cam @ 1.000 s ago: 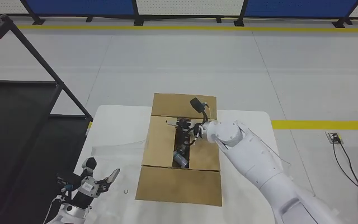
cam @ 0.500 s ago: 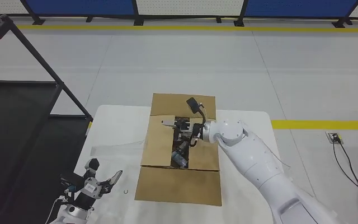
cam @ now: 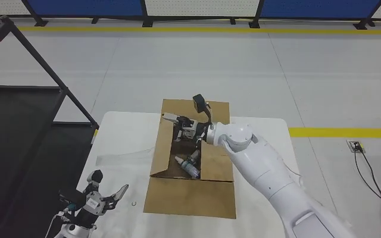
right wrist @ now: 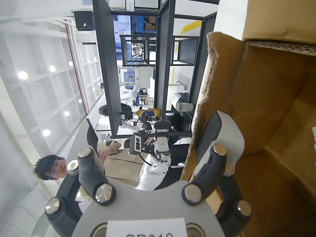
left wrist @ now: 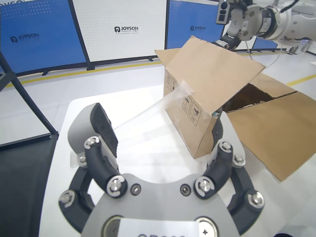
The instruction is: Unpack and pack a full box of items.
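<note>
A brown cardboard box (cam: 217,166) stands mid-table with its flaps spread, and a bottle (cam: 189,165) and other items lie in the gap. My right gripper (cam: 177,126) hovers at the far end of the left flap (cam: 165,149), which tilts upward. In the right wrist view this gripper (right wrist: 153,136) is open, with the flap's torn edge (right wrist: 197,114) between its fingers, close to one pad. My left gripper (cam: 109,185) is open and holds nothing, low over the table's near left corner. From the left wrist view, that gripper (left wrist: 160,129) faces the box (left wrist: 192,114).
A strip of clear tape (cam: 122,157) trails from the box's left side across the white table (cam: 119,134). A small hook-like bit (cam: 134,205) lies near the front flap. A black frame rack (cam: 41,119) stands left of the table.
My right gripper rose out of the box opening and moved left and away to the left flap's far end; that flap now tilts up. My left gripper drifted slightly toward the table's near edge.
</note>
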Controlling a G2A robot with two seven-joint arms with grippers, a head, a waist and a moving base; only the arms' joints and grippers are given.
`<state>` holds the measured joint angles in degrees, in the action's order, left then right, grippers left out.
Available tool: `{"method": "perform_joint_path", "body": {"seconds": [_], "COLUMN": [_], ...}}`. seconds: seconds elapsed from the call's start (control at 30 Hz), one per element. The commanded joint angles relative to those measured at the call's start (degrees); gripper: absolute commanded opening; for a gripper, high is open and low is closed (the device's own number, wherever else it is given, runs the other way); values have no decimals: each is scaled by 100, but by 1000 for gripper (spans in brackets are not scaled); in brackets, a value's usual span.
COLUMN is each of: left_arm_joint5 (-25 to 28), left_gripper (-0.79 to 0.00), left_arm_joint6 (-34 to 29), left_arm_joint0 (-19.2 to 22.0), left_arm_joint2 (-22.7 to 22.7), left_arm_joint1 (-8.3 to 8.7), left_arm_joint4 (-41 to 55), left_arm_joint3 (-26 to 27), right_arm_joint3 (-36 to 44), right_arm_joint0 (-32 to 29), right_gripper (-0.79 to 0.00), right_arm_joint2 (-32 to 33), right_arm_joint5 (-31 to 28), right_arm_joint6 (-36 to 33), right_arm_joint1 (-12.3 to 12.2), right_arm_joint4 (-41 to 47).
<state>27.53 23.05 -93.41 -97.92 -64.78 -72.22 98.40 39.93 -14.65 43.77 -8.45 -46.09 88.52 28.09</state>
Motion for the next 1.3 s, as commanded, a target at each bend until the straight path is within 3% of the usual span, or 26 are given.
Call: {"method": "perform_joint_path", "body": {"seconds": [0.0,0.53,0.8,1.07,1.27], "left_arm_joint5": [-34,-894,-1221,-1409,-1392], "left_gripper": [0,0,0,0,0], "left_arm_joint6": [57,-345,-739,-1125,-1181], "left_arm_joint0": [-91,146,516,870,917], "left_arm_joint2": [-4,378,454,485,356], "left_arm_joint1": [0,-99,-140,-157,-152], "left_arm_joint4": [-103,233,605,675,744], "left_arm_joint3": [121,524,429,109,-180], "right_arm_joint3": [92,-397,-981,-1447,-1591], "right_arm_joint0": [13,269,390,522,578], "right_gripper": [0,0,0,0,0], "right_arm_joint2": [-107,-736,-834,-733,-412], "right_arm_joint5": [85,-55,-395,-1033,-1681], "right_arm_joint6": [207,1037,706,84,-261], "right_arm_joint1": [91,863,1196,1338,1228], "right_arm_joint4": [-52,-90,43,91,186]}}
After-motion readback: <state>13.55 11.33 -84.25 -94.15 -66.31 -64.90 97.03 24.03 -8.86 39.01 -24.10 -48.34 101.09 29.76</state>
